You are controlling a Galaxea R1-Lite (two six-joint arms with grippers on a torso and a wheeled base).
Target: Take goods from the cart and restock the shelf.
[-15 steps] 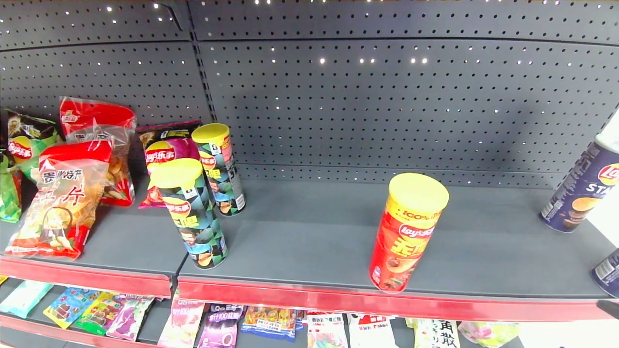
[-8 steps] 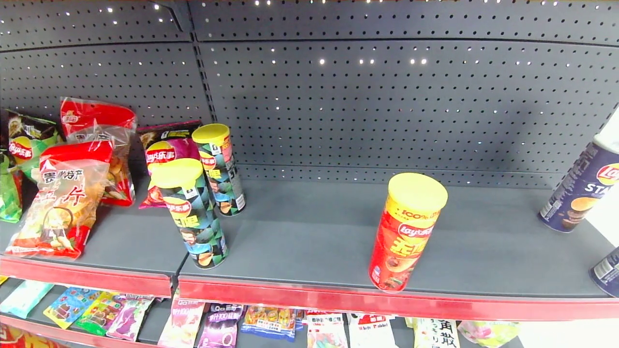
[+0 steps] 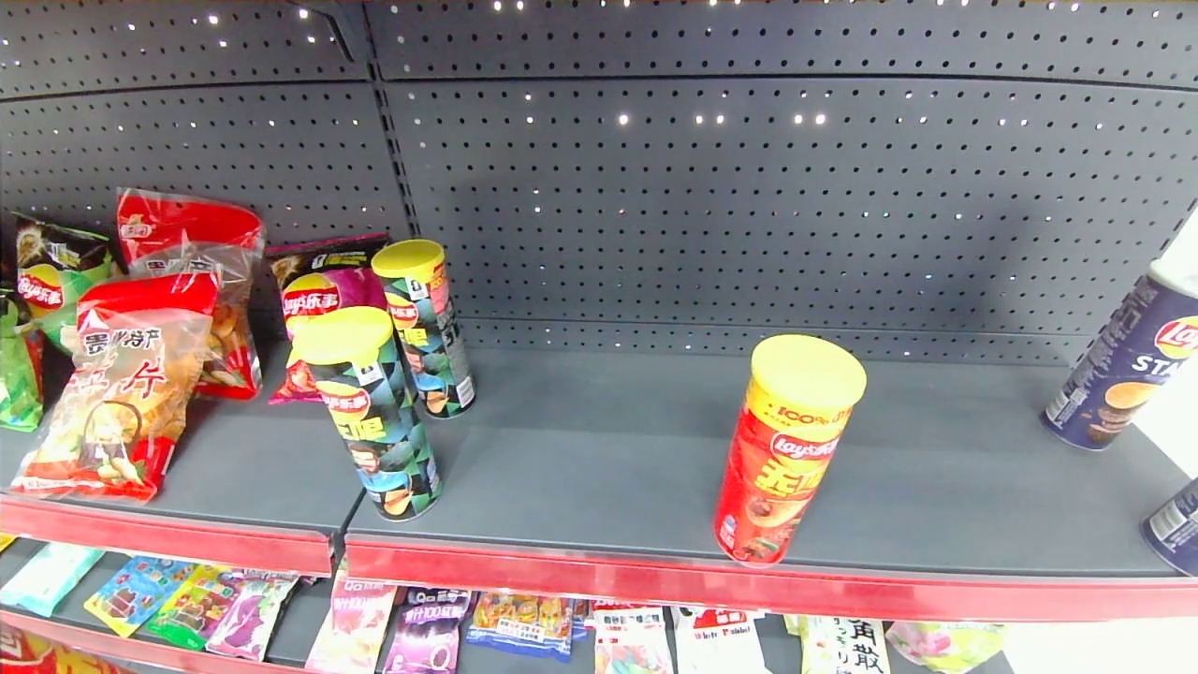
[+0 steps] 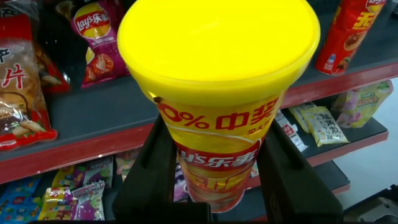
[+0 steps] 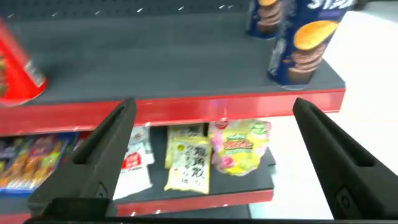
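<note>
From the head view, a grey shelf [image 3: 599,440] with a red front edge, and near that edge an upright red can [image 3: 791,449] with a yellow lid. Left of the red can, well apart, two dark patterned cans [image 3: 370,421], yellow-lidded, one behind the other. Farther left, snack bags [image 3: 122,384] propped toward the pegboard [image 3: 749,206]. Right of the red can, well apart, two navy cans [image 3: 1118,365], the nearer one cut off at the frame's corner. Below the red edge, packets [image 3: 627,641], partly hidden by it.

From the left wrist view, the left gripper [image 4: 216,143], clamped on a chip can [image 4: 217,43] with a black finger pressed to each side. Held upright, off the shelf, nearer the robot than the red can and to its left. Broad yellow lid, yellow band with red print beneath, red logo lower down. Base hidden between the fingers. Beyond it, the red can's lower part, top cut off.

From the right wrist view, the right gripper [image 5: 214,109], spread wide with nothing between its fingers. Out in front of the shelf's red edge, to the right of the red can, with the navy cans farther right. Red can here reduced to a sliver at the frame's edge, and the navy cans' tops cut off.
</note>
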